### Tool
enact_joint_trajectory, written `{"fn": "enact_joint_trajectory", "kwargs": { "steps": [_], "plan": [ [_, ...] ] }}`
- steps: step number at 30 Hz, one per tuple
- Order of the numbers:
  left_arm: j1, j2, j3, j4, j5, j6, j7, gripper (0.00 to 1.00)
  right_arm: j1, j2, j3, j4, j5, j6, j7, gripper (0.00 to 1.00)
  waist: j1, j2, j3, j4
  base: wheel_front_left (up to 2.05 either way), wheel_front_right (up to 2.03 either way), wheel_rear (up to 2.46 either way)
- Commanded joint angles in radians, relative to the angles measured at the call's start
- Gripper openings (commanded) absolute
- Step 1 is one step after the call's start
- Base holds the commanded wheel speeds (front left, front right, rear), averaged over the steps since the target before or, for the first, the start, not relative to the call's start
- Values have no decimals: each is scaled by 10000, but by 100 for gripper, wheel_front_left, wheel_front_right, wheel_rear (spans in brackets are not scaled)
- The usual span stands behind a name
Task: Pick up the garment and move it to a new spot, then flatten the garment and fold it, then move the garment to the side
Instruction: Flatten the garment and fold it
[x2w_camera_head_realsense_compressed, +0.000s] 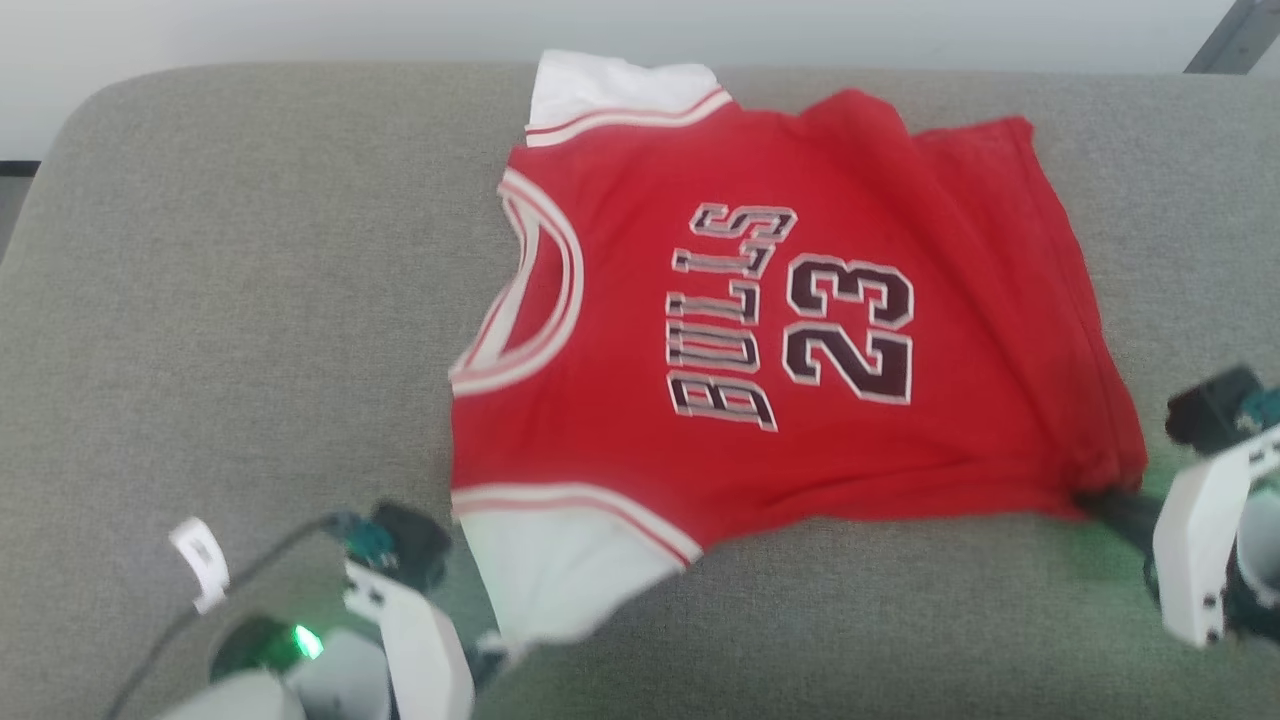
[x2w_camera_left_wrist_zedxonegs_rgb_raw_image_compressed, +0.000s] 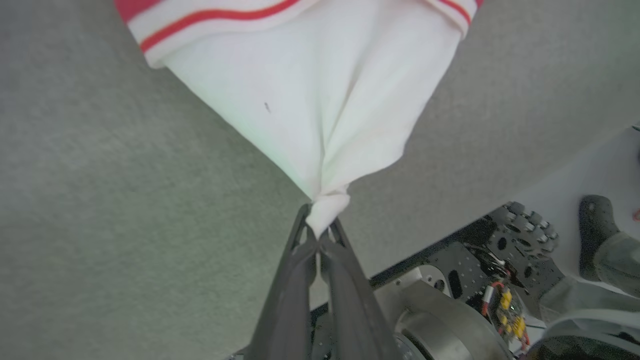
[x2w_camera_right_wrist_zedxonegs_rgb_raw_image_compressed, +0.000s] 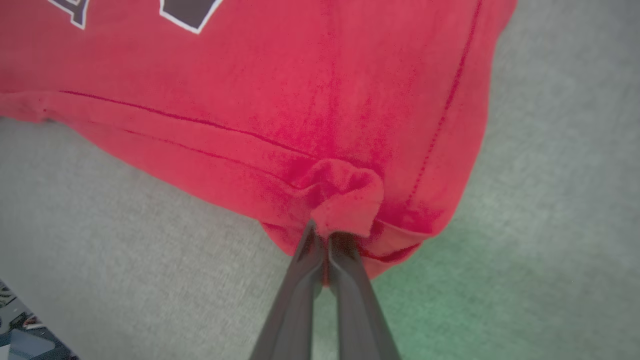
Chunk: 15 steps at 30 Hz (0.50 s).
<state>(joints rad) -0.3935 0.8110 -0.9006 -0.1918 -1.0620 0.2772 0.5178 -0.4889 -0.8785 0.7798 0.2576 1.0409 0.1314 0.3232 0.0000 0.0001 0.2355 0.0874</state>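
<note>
Left portion: grey cushion (x2w_camera_head_realsense_compressed: 240, 300), bare from its rounded far-left corner across to the collar (x2w_camera_head_realsense_compressed: 530, 290). This is the widest open room on the surface. A cable with a white tag (x2w_camera_head_realsense_compressed: 200, 560) hangs over the near-left area.

Near left: left gripper (x2w_camera_left_wrist_zedxonegs_rgb_raw_image_compressed: 318, 226), jaws closed tight on the tip of the near sleeve (x2w_camera_head_realsense_compressed: 540, 570). The white cloth is pulled into a cone running to the pinch. The cushion's near edge runs just behind the fingers, with the robot's base beyond it.

Centre: garment (x2w_camera_head_realsense_compressed: 620, 450) lies front up on the cushion, collar to the left and hem to the right, with the lettering reading sideways. The far sleeve (x2w_camera_head_realsense_compressed: 610, 85) reaches the cushion's far edge, so no margin there. A bare strip runs along the near side.

Right: the hem side shows layered folds toward the far corner. Right gripper (x2w_camera_right_wrist_zedxonegs_rgb_raw_image_compressed: 326, 235), jaws clamped on a bunched knot of the near hem corner (x2w_camera_right_wrist_zedxonegs_rgb_raw_image_compressed: 345, 197). A narrower band of bare cushion lies right of the hem.
</note>
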Motion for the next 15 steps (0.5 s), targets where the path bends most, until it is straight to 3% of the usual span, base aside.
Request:
{"fn": "enact_joint_trajectory", "kwargs": {
  "steps": [1,9,15],
  "plan": [
    [397,-125,-113,-66,-181,96,-53,0,484,-61,-50,-227,212,-13,159,0,0,-1,-18,2,0,0,0],
    [1032,-363,-426,38,-248,50,-228,0,1878,-303,-519,-853,458,-13,423,0,0,-1,-18,-18,0,0,0],
    [739,-2,-65,-102,-225,182,-350,0,2115,-273,-1045,-1142,397,-13,480,0,0,-1,-88,-73,0,0,0]
  ]
}}
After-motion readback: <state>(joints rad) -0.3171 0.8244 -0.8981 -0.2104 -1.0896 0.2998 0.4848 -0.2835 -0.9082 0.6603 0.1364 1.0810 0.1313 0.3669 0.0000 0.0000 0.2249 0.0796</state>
